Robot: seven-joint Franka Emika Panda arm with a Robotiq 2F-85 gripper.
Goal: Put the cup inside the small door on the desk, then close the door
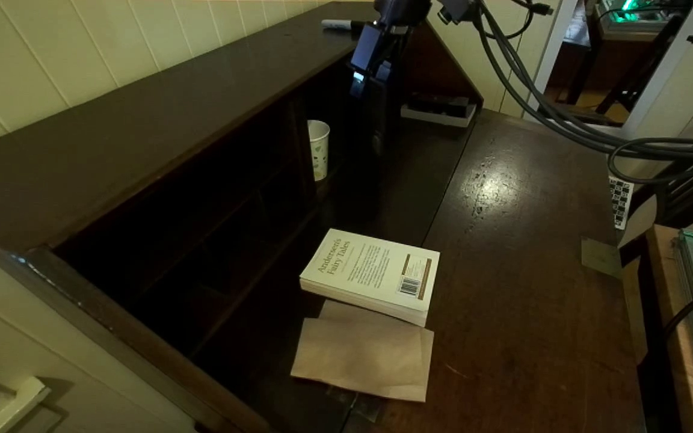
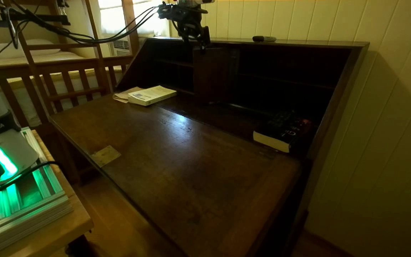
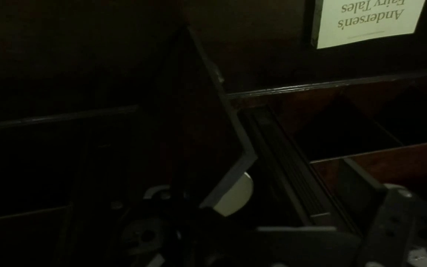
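Small door (image 2: 211,73): dark brown panel, upright, ajar, standing at an angle out from the raised back (image 1: 160,108)
Cup (image 1: 319,150): upright within the raised back, just behind the door, white with dark speckles; in the wrist view a pale slice of it shows past the door's top corner
Pincer (image 1: 370,83): at the door's upper edge, fingers (image 3: 363,181) spread wide apart in the wrist view, the panel's corner and the cup showing between them; whether a finger touches the door I cannot tell
Bench (image 1: 521,300): dark brown, glossy, stretching out below the door and in front of it
White book (image 1: 376,273): titled Andersen's Fairy Tales, flat on the bench well apart from the door, cover print upward
Brown paper (image 1: 364,358): flat, farther from the door than the white book and just beside that book
Dark book (image 2: 282,132): flat, on the opposite side of the door from the white book, pale page edges turned outward
Marker (image 2: 264,38): lying on top of the raised back, higher than the door and to its right in an exterior view
Cables (image 1: 665,147): dark, slung in the air well apart from the door
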